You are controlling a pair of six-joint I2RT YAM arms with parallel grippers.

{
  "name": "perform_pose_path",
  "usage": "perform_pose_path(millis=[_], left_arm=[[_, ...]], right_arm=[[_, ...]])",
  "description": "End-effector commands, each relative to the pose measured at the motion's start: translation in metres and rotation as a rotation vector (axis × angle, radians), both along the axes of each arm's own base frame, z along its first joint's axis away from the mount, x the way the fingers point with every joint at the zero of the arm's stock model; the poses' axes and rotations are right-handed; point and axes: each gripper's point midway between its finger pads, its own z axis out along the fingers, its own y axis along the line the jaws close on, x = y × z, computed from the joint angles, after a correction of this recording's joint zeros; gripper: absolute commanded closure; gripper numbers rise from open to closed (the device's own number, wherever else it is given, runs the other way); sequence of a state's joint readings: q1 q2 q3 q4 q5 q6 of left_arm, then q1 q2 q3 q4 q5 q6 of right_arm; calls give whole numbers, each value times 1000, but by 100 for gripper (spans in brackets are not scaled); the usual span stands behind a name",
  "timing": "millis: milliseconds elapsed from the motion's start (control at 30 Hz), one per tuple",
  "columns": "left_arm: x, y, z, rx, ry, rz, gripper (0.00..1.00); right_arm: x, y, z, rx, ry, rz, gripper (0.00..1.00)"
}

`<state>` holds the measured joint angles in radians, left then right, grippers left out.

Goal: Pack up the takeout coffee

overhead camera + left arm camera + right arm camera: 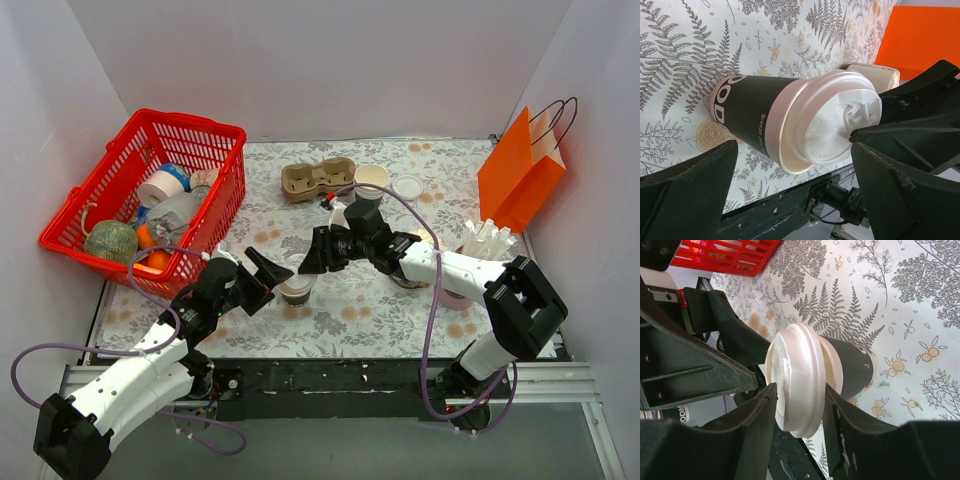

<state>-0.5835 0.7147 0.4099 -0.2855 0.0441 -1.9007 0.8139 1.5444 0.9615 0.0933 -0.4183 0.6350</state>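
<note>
While upright on table (380,310), takeout coffee (297,290) with its lid not yet seated

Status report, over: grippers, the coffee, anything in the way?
Left gripper open, flanking the takeout coffee. Right gripper astride its lid, grip unclear. Cup upright on the table. Only the two grippers crowd it.

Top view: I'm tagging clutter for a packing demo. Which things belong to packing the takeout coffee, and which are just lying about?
Belongs to the job: takeout coffee; probably the cardboard cup carrier, orange paper bag, lidless cup and loose white lid.
Lying about: red basket with its contents.
</note>
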Motion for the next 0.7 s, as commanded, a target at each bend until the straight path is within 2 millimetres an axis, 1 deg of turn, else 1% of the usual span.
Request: perform_pose_path(millis=[0,133,267,467,667], left_arm=[[-2,3,-5,-12,20,19,2],[-2,4,-6,-1,26,25,2],[0,5,-8,9,38,35,2],[2,3,-9,-3,54,44,2],[4,1,-6,-24,39,47,2]], right_arm=[[10,1,25,10,-81,-15,52],[15,-3,29,-3,-123,-36,52],[14,-2,26,-6,-122,-17,51],[9,3,16,-12,-83,23,52],[11,2,9,-49,-88,17,52]])
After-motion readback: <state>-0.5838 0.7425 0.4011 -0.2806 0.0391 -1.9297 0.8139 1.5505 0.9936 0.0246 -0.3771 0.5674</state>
